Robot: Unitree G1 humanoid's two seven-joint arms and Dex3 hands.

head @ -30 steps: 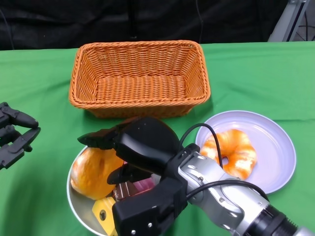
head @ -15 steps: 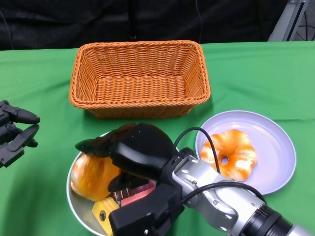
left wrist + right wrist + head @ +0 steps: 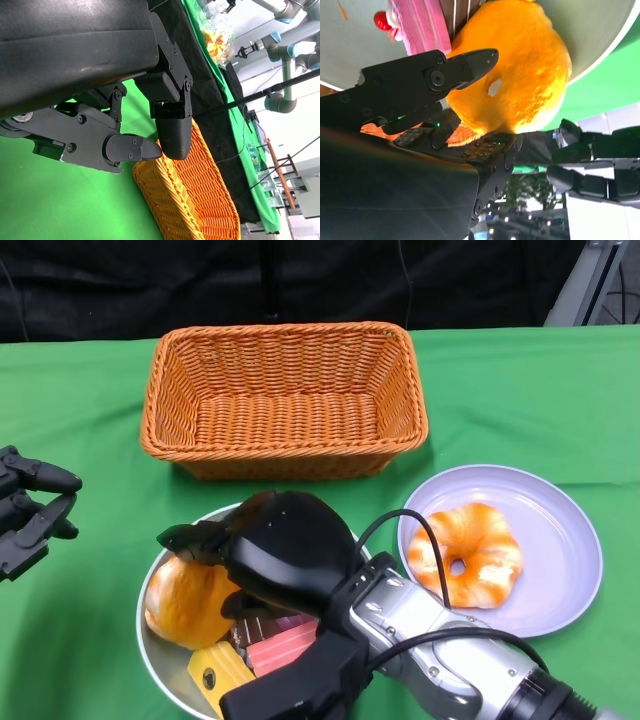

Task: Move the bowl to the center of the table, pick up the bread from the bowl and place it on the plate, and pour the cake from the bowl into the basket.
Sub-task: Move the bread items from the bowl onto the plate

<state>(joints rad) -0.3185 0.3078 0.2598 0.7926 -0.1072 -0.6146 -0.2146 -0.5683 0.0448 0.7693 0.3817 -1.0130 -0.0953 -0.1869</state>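
With one bread ring already on the plate (image 3: 560, 540), our right hand (image 3: 275, 550) reaches spread-fingered around the bun (image 3: 185, 590) in the bowl (image 3: 160, 655), which we must clasp next, left hand (image 3: 30, 510) empty.

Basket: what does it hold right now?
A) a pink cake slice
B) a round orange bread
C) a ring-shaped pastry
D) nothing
D: the basket shows only its bare woven floor; the round bread and the pink cake lie in the bowl, and the ring-shaped pastry sits on the plate.
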